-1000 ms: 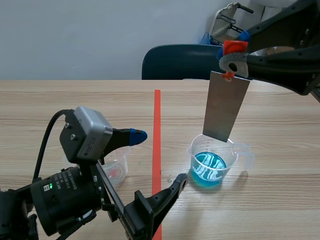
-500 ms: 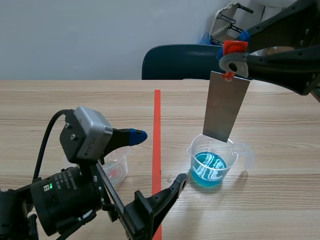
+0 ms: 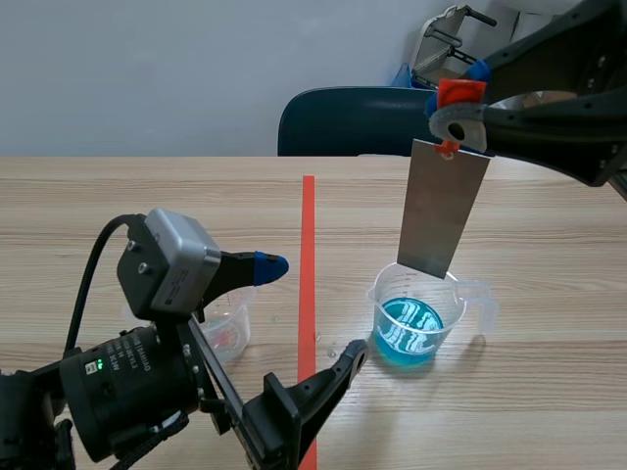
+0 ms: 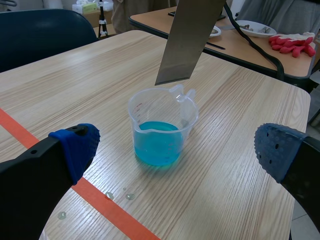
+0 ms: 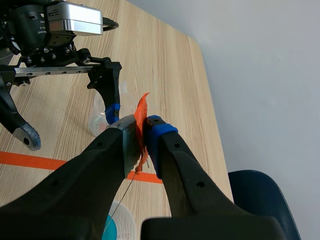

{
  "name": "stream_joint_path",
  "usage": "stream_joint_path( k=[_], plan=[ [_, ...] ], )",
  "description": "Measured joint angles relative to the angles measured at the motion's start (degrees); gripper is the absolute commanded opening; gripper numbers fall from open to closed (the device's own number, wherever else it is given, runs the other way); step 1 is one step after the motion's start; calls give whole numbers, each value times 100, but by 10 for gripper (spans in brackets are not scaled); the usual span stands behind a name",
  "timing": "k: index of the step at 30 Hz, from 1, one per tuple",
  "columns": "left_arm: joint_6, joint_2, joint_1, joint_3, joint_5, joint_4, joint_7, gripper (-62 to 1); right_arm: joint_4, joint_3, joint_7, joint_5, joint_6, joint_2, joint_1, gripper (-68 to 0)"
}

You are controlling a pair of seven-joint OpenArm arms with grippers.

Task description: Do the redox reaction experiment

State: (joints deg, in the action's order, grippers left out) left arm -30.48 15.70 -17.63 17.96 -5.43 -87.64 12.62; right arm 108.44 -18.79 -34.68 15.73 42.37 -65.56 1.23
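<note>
**Over the beaker, a plate hangs ready to dip**

At my far left a small clear cup (image 3: pixel 227 321) with a reddish trace in it sits just behind the left gripper (image 3: pixel 312 311). That gripper's fingers are spread wide and hold nothing. In its wrist view the beaker (image 4: pixel 162 131) stands dead ahead at 12 o'clock, between the two pads but touching neither. A few droplets (image 4: pixel 120 194) lie on the table beside the tape line.

On to the beaker itself: it's upright, with blue solution (image 3: pixel 411 328) filling its lower part. Directly over it, at 12 o'clock, hangs the metal plate (image 3: pixel 443 211). Its long axis is near vertical, top leaning toward 1 o'clock, and its lower edge is just above the rim, not yet in the liquid. The right gripper (image 3: pixel 457 110) is pinched tight on the orange tab (image 3: pixel 460 92) at the plate's top.

My read: the right arm owns this one, and the move is straight down to 6 o'clock, along the plate's own length.
</note>
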Motion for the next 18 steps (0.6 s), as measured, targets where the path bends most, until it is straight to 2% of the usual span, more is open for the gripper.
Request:
stream_joint_path(
  k=[16, 17, 18],
  plan=[
    [0, 0, 0, 0, 0, 0, 0, 11, 0, 0, 0, 0, 0, 0, 0, -669],
    [0, 0, 0, 0, -2, 0, 0, -80, 0, 0, 0, 0, 0, 0, 0, -669],
    [0, 0, 0, 0, -7, 0, 0, -199, 0, 0, 0, 0, 0, 0, 0, -669]
  ],
)
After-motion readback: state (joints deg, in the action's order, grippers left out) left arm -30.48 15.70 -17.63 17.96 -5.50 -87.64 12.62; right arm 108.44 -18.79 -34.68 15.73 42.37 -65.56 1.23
